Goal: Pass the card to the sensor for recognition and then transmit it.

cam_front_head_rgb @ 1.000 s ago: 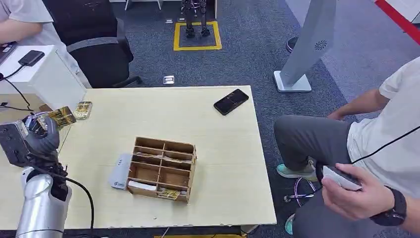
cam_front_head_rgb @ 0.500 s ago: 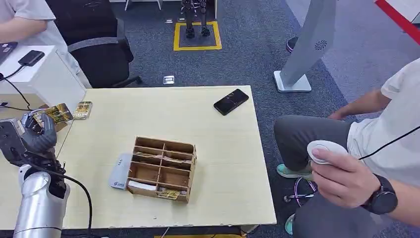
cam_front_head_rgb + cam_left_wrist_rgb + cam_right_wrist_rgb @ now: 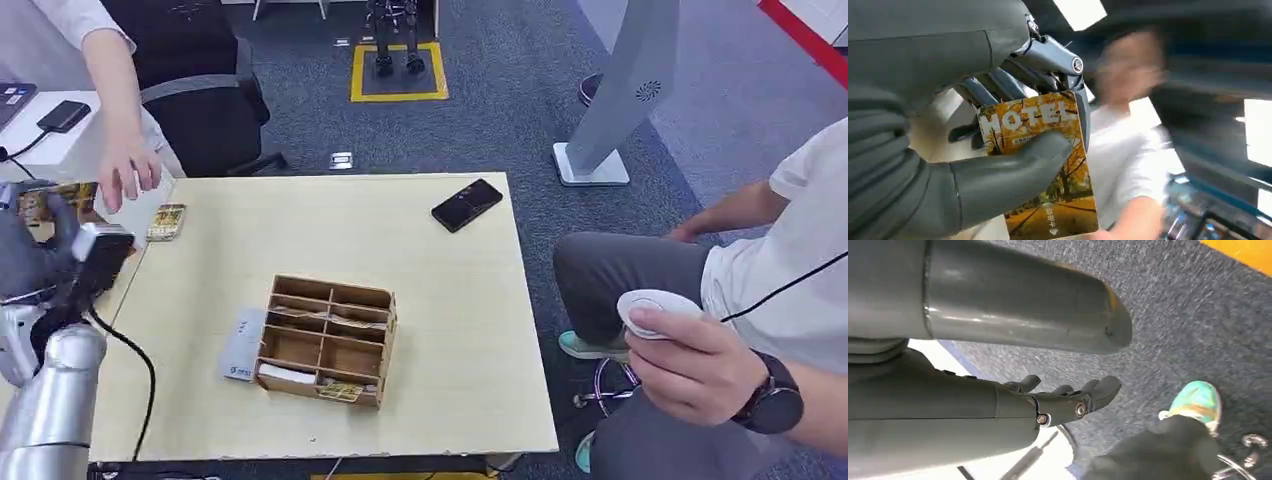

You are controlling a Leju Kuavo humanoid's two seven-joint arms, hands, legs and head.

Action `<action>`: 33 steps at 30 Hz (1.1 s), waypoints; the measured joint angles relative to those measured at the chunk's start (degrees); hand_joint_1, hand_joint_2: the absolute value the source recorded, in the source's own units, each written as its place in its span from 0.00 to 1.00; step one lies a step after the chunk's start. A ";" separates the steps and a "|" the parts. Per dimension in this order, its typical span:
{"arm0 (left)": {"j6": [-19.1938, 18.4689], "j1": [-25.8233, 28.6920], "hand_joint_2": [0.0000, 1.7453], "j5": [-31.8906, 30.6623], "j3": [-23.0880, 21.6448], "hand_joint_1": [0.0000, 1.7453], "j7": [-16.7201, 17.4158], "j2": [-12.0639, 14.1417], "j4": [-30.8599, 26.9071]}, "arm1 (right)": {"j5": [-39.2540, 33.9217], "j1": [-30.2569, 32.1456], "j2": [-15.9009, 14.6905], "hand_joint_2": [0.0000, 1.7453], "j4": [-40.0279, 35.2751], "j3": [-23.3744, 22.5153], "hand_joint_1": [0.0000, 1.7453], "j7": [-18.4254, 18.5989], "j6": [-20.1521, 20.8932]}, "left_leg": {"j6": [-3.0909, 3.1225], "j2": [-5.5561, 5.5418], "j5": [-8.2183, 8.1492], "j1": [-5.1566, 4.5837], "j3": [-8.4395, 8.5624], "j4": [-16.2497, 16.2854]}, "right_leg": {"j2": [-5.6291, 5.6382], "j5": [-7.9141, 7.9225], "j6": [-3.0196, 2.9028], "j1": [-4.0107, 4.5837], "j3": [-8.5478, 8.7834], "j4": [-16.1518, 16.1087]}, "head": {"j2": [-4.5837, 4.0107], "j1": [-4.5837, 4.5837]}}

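While a person's hand [image 3: 125, 175] reaches in at upper left, the left robot hand [image 3: 40, 250] grips the card [image 3: 1040, 160].
Right robot hand [image 3: 1068, 400] hangs with fingers apart, holding nothing; the sensor [image 3: 241, 347] lies on the table [image 3: 450, 330].

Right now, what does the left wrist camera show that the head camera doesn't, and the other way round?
The left wrist view alone shows the card's print: an autumn tree scene with the word HOTEL, the thumb pressed across its face.

The head view alone shows the table with the wooden organizer, a white reader beside it, a black phone, a second card at the table's edge, and a seated person holding a white device.

Both show the left hand holding the card, and a person close to it.
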 joint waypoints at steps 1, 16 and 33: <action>-0.06 -0.63 1.00 -7.54 -0.04 1.00 0.00 0.79 0.15 | 0.00 -0.15 -0.02 0.00 0.00 0.33 0.00 -0.02 0.00 | 0.00 0.02 0.00 0.00 0.02 -0.01 | 0.02 0.00 0.00 0.00 0.00 0.00 | 0.00 -0.02; 1.16 -4.54 1.00 -1.65 -0.74 1.00 1.11 3.73 3.80 | -0.02 -0.16 -0.13 0.00 0.02 2.29 0.00 0.39 -0.02 | -0.01 0.39 0.00 -0.01 -0.02 0.01 | 0.41 0.09 -0.06 0.02 -0.16 0.01 | 0.00 0.02; -0.11 -5.67 1.00 1.18 -0.79 0.00 0.50 4.04 6.40 | -0.02 -0.20 -0.13 0.00 0.02 2.58 0.00 -0.02 -0.07 | -0.01 0.41 0.00 -0.01 -0.04 0.00 | 0.41 0.08 -0.06 0.02 -0.17 0.01 | 0.00 0.04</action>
